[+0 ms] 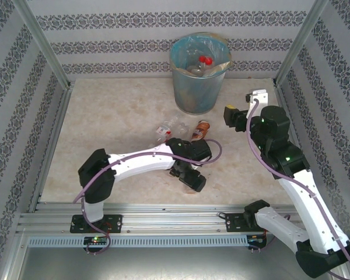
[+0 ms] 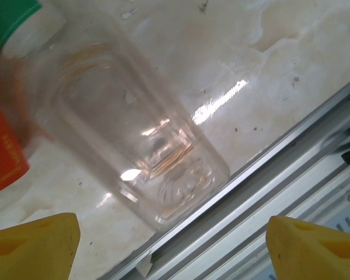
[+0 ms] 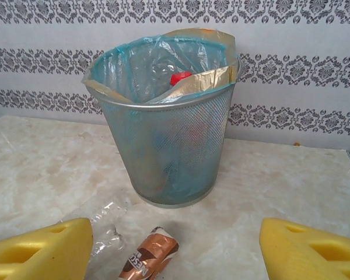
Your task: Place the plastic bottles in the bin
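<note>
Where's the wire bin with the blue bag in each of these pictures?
Top external: the bin stands at top centre, at the table's far side.
Right wrist: the bin sits mid-picture, straight ahead.
Left wrist: aimed down at a clear bottle by the near rail.
Shared landmark: the brown-label bottle lying just before the bin.

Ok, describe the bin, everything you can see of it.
The bin is a round grey wire-mesh basket, tapering toward its base, lined with a light blue plastic bag folded over the rim, with a tan strip along one side. It stands upright on the table by the patterned back wall. Red-capped bottles lie inside; nothing outside touches it.
</note>
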### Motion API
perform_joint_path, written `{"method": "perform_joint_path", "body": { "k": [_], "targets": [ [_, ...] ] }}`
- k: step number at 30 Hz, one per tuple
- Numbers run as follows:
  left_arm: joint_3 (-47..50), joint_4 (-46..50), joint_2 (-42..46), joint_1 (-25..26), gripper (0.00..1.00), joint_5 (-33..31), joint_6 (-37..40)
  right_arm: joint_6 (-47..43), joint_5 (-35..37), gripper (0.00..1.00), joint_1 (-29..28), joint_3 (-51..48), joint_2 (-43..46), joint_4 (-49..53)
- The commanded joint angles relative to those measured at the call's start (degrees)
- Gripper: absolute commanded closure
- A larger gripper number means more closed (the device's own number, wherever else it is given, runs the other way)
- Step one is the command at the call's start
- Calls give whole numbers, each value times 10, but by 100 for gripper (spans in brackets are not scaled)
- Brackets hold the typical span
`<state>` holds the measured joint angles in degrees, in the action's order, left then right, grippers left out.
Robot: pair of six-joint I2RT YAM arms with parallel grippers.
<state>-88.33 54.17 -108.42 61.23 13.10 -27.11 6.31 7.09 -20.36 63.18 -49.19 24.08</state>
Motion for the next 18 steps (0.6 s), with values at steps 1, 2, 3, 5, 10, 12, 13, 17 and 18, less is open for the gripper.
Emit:
{"method": "perform_joint_path", "body": {
  "k": [1, 2, 3, 5, 10, 12, 13, 17, 18],
  "targets": [
    [-36, 44, -33, 5, 16, -11, -16, 8, 14, 24, 3, -4, 24, 9],
    [-43, 45, -43, 4, 15, -13, -16, 5, 18, 24, 3, -3, 27, 14],
    [-51, 48, -53, 4, 15, -14, -14, 4, 22, 23, 4, -3, 31, 17],
    [-70, 57, -76, 4, 14, -18, -10, -1, 25, 23, 5, -3, 38, 21],
    [-95, 81, -112, 4, 14, -44, 4, -6, 26, 23, 9, 2, 43, 29],
    [-88, 76, -113, 5, 15, -54, 7, -7, 26, 23, 11, 1, 42, 29],
    [-85, 74, -112, 4, 16, -57, 8, -6, 25, 23, 11, 0, 41, 28],
    [-73, 65, -113, 5, 20, -55, 10, 6, 19, 23, 11, -2, 33, 24],
    [-73, 65, -112, 5, 22, -54, 9, 9, 17, 23, 11, 0, 31, 23]
  ]
}}
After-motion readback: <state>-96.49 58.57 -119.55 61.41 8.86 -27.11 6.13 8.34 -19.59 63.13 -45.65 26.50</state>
